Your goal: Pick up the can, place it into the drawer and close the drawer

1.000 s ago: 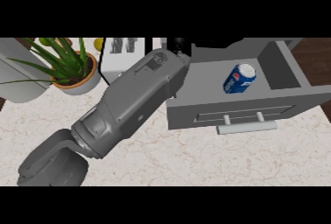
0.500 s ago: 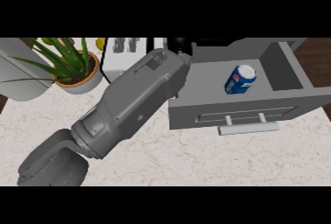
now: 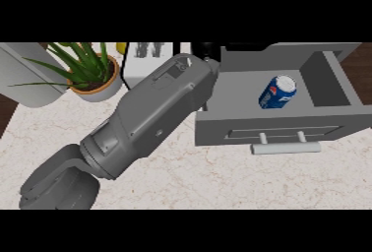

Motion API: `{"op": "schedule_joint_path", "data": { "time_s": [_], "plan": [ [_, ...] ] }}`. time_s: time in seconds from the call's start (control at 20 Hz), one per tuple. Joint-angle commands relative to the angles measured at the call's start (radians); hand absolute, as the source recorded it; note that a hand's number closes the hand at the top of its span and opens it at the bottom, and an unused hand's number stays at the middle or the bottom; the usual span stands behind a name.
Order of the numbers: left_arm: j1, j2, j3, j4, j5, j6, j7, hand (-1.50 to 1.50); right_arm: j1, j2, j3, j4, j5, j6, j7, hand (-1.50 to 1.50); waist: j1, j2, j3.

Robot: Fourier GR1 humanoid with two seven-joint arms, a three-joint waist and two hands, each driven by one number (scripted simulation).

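Hand barely visible past the grey forearm [image 3: 152, 118], a dark bit at the drawer's [image 3: 334, 74] back corner; its fingers can't be made out. The drawer, can and plant have shifted a little to the right in view over the last second; the can [image 3: 278, 92] sits inside the open drawer, so closing comes next.

My forearm [image 3: 149, 118] is plain grey. The open drawer [image 3: 270, 127] is a matching grey, with a paler grey bar handle [image 3: 286, 147]. The can [image 3: 278, 92] inside is blue with a red and white emblem. The counter [image 3: 240, 179] is cream, veined in light brown. The plant [image 3: 78, 59] has green leaves in a tan pot [image 3: 102, 88].
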Motion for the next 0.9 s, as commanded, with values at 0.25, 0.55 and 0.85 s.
{"op": "schedule_joint_path", "data": {
  "time_s": [0.25,0.55,0.85],
  "plan": [
    [0.024,0.0,-0.007,-0.041,0.031,0.025,0.0,-1.5,-0.178,0.001,0.3,0.107,0.474,-0.086,-0.011,-1.5,0.03,-0.008,-0.001],
    [0.017,0.037,0.003,-0.058,-0.015,0.017,0.079,-1.5,-0.312,-0.008,0.393,0.373,0.704,-0.232,-0.107,-1.5,0.069,-0.016,-0.001],
    [0.01,0.07,0.007,-0.075,-0.053,0.041,0.13,-1.5,-0.433,-0.034,0.49,0.58,0.863,-0.31,-0.152,-1.5,0.062,-0.018,-0.001]
  ]
}}
